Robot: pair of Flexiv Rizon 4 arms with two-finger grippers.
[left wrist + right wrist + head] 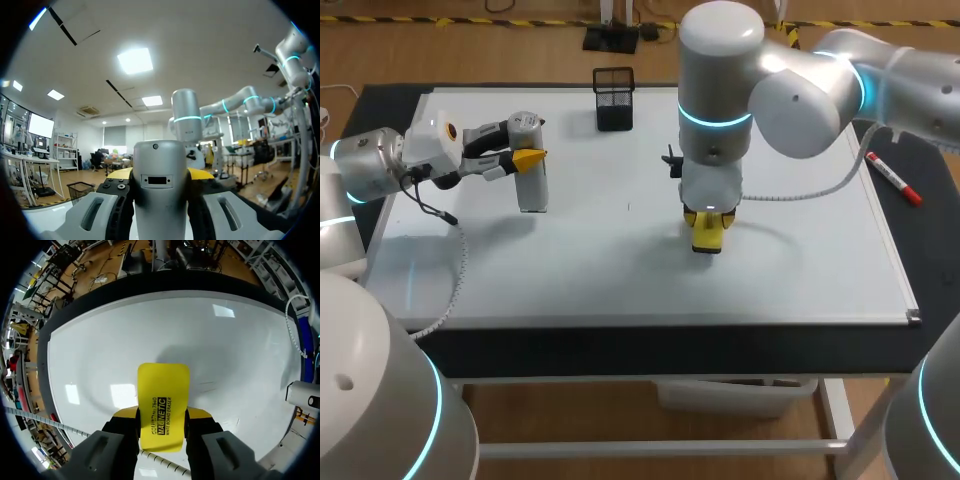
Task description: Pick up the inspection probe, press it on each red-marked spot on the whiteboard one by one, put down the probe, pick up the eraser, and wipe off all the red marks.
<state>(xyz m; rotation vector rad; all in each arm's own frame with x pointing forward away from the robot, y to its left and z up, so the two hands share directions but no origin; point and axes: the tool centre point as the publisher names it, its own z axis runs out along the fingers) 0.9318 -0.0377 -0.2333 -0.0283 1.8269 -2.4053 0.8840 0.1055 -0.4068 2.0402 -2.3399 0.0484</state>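
**A:** Where do we have the grey cylindrical inspection probe (532, 188)?

**B:** Upright at about nine o'clock on the white whiteboard (620, 260). We cannot tell whether its lower end touches the surface. Our left tool (530, 158) is closed on its upper part, with a yellow tip on either side. We judge this holds it vertical and parked off to one side, out of the wiping path.

**A:** And the flat yellow eraser (706, 238)?

**B:** Near the board's centre, a shade toward three o'clock. Our right tool (707, 225) points straight down and pinches the eraser's upper end between both fingers. The rest juts ahead onto the board, which we think suits a firm wipe.

**A:** Do we see any red marks?

**B:** None, only a few thin, faint strokes to the left of the eraser. We judge the wiping nearly done, though the probe is not yet put down as the task asks.

**A:** Is anything in our way?

**B:** The black mesh pen cup (613, 97) is at twelve o'clock. The red-capped marker (892, 177) lies at three o'clock, where the board meets the dark bench (620, 350). Both are well apart from the eraser.
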